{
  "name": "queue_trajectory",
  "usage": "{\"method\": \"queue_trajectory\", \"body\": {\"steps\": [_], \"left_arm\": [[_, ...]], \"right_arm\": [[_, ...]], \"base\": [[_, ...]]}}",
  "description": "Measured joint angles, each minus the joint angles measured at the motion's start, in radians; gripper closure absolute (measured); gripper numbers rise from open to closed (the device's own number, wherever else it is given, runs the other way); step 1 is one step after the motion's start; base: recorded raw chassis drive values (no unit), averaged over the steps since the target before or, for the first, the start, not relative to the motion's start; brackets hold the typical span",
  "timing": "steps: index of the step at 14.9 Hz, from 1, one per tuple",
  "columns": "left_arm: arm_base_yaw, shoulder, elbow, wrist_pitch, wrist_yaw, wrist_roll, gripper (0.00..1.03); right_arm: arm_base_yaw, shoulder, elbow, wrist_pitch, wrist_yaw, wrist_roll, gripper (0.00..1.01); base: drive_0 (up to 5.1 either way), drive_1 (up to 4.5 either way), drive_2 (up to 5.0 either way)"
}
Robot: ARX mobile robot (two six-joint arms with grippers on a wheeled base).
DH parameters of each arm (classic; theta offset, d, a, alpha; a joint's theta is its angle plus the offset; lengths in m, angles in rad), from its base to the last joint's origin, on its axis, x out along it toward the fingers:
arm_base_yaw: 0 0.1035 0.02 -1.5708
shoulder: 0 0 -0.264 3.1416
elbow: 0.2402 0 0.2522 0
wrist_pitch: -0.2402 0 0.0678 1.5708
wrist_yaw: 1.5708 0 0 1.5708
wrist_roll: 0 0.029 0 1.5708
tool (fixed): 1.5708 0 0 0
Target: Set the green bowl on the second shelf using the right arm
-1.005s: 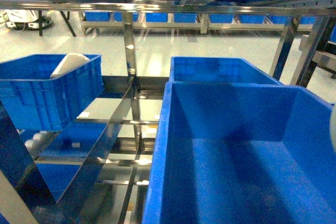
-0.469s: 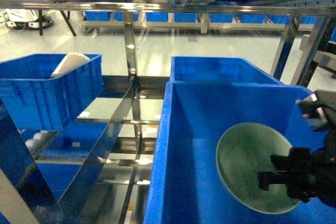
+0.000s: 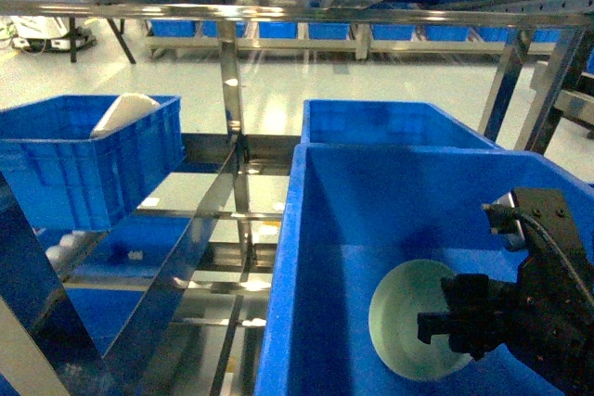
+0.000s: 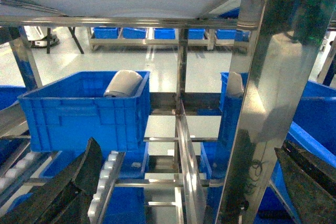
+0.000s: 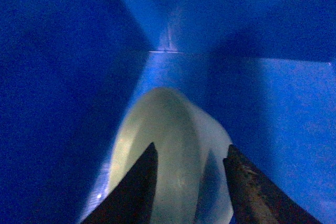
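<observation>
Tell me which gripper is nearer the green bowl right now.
Right. The right gripper straddles the green bowl inside the large blue crate; the left gripper is apart, facing the rack.

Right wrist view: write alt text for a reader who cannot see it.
A pale green bowl, tipped on edge, sits between the right gripper's two dark jaws. Deep blue crate walls surround it on all sides.
</observation>
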Motion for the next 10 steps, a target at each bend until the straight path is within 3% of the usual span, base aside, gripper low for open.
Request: {"method": "queue_trajectory", "body": {"steps": [2, 3, 4, 5, 6, 7, 8, 10], "left_arm": [[0.000, 0.000, 0.000, 0.000, 0.000, 0.000, 0.05], [0.000, 0.000, 0.000, 0.000, 0.000, 0.000, 0.05], [0.000, 0.000, 0.000, 0.000, 0.000, 0.000, 0.05], [0.000, 0.000, 0.000, 0.000, 0.000, 0.000, 0.05], [0.000, 0.000, 0.000, 0.000, 0.000, 0.000, 0.05], [0.000, 0.000, 0.000, 0.000, 0.000, 0.000, 0.05], [0.000, 0.000, 0.000, 0.000, 0.000, 0.000, 0.05], [0.000, 0.000, 0.000, 0.000, 0.000, 0.000, 0.05]], "right_arm": [[0.031, -0.128, -0.127, 0.109, 0.056, 0.011, 0.35], [0.062, -0.230, -0.222, 0.197, 0.133, -0.009, 0.20], [0.096, -0.325, -0.305, 0.234, 0.208, -0.044, 0.09], [0.141, -0.470, -0.411, 0.216, 0.303, -0.116, 0.01], [0.178, -0.669, -0.498, 0.080, 0.367, -0.164, 0.04], [0.187, -0.776, -0.522, -0.017, 0.378, -0.166, 0.03], [0.212, -1.179, -0.515, -0.387, 0.425, -0.152, 0.03], [0.216, -1.680, -0.427, -0.824, 0.441, -0.092, 0.03]], "base": [[0.0, 0.00, 0.0], [0.0, 0.00, 0.0], [0.0, 0.00, 0.0], [0.0, 0.00, 0.0], [0.0, 0.00, 0.0], [0.0, 0.00, 0.0], [0.0, 0.00, 0.0], [0.0, 0.00, 0.0]]}}
